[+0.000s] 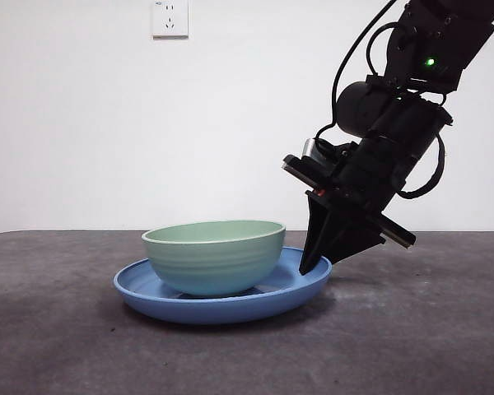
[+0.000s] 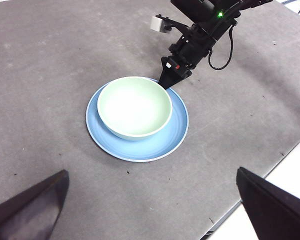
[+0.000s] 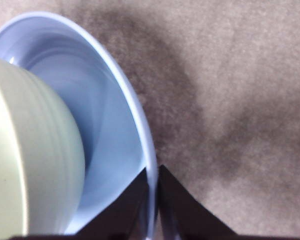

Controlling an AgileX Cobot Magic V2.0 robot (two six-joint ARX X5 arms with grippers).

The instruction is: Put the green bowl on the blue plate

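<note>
On the dark grey table point(image 1: 58, 346), at the lower middle of the front view, the green bowl point(image 1: 214, 257) sat upright inside the blue plate point(image 1: 156, 298), a bit left of the plate's middle. To the right, the right gripper point(image 1: 315, 265) came down from the upper right corner, and its jaws were pinched on the plate's right rim, one on each side. It did not touch the bowl. Both dishes looked hard, shiny and slippery, and they could break. I think the bowl's rim would be the best place to hold it. The bowl's bottom was hidden behind the plate's rim. The left gripper point(image 2: 150, 205) hung high above the table, spread wide and holding nothing.
</note>
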